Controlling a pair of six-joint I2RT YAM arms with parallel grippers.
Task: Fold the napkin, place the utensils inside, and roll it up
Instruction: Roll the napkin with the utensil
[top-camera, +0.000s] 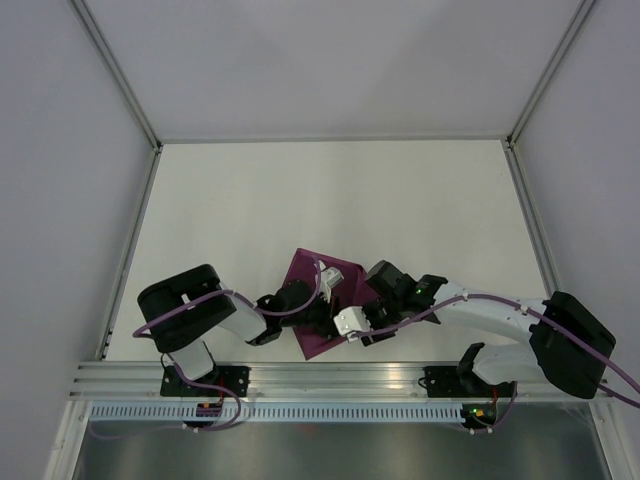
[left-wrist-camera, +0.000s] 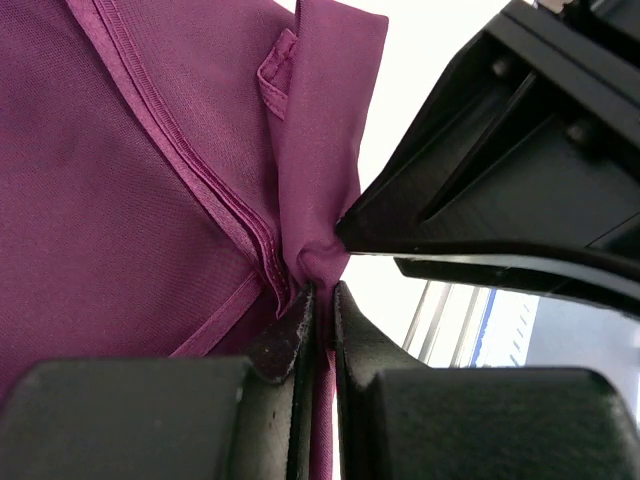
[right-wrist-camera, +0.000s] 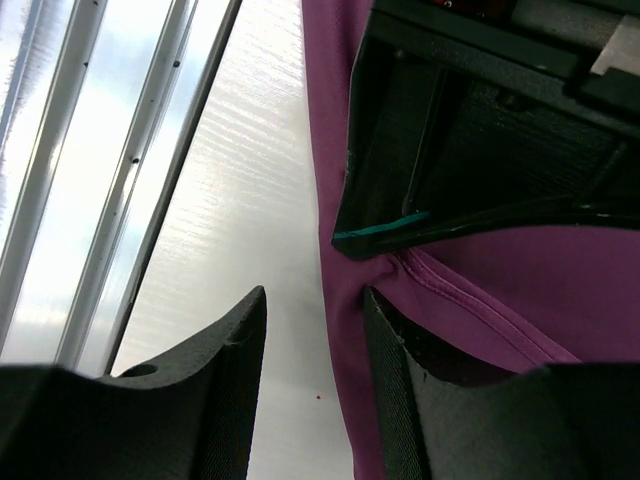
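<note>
Two grippers crowding one bunched corner of napkin (top-camera: 306, 270), cloth lying near front edge of table (top-camera: 300, 190) between arms. Left gripper (left-wrist-camera: 320, 300) pinching gathered hem, jaws pressed tight on it. Right gripper (right-wrist-camera: 312, 300) hanging with jaws parted, gripping nothing, cloth edge brushing one finger (right-wrist-camera: 400, 400). Risks: fingers colliding in tight space; right one closing beside hem, missing it; uneven pull crumpling fold.

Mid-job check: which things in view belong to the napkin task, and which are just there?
Belongs to the job:
napkin, bunched at one edge
left gripper, shut on the napkin
right gripper, open at the napkin's edge

Just there:
table
aluminium rail along the near edge
</note>
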